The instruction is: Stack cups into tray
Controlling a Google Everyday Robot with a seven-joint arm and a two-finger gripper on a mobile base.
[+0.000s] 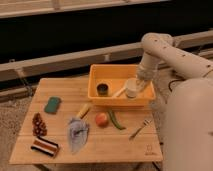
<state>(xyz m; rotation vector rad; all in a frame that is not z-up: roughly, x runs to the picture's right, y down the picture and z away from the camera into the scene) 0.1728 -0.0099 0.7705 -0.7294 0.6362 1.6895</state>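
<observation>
The pincer (134, 83) is positioned over the right half of the tray (115, 102), pinching the pale cup (131, 90) from above. The dark cup (102, 89) stands upright on the tray floor, left of the pale cup and apart from it. A white utensil (119, 92) lies between them. The tray rests on the counter (60, 150).

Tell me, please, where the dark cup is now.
In the camera view, the dark cup sits in the left half of the tray, left of the gripper holding the pale cup.
</observation>
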